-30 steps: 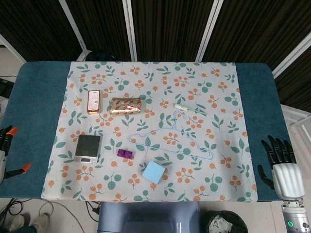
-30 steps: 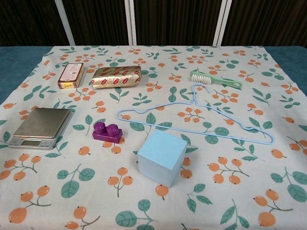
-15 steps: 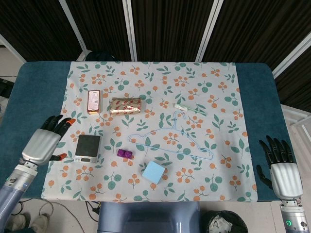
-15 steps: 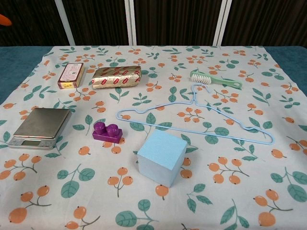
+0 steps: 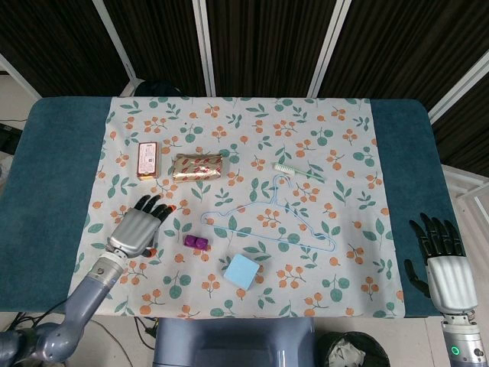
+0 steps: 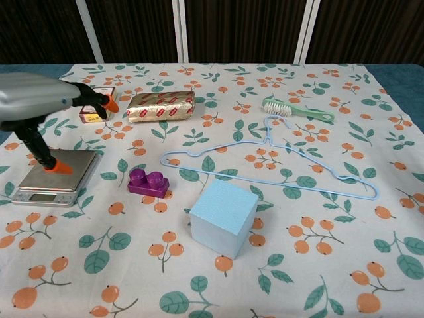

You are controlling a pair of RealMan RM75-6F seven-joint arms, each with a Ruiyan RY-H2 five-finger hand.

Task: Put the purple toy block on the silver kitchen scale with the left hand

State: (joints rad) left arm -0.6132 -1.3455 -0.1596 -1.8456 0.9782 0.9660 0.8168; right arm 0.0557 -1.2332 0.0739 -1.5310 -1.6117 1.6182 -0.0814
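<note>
The purple toy block (image 5: 196, 242) (image 6: 148, 182) lies on the patterned cloth, just right of the silver kitchen scale (image 6: 54, 175). My left hand (image 5: 138, 228) (image 6: 36, 101) hovers over the scale with its fingers spread and nothing in them; in the head view it hides most of the scale. Its orange fingertips (image 6: 110, 105) point toward the far side of the table. The block sits a short way to the right of this hand, untouched. My right hand (image 5: 445, 265) stays open at the table's right front edge, far from the block.
A light blue cube (image 6: 223, 216) stands to the right of the block and a little nearer. A blue wire hanger (image 6: 271, 159) lies to the right. A gold packet (image 6: 161, 105), a small red box (image 5: 147, 160) and a green brush (image 6: 295, 110) lie farther back.
My left hand has swung in from the table's left edge to above the scale. The block and the right hand have stayed in place.
</note>
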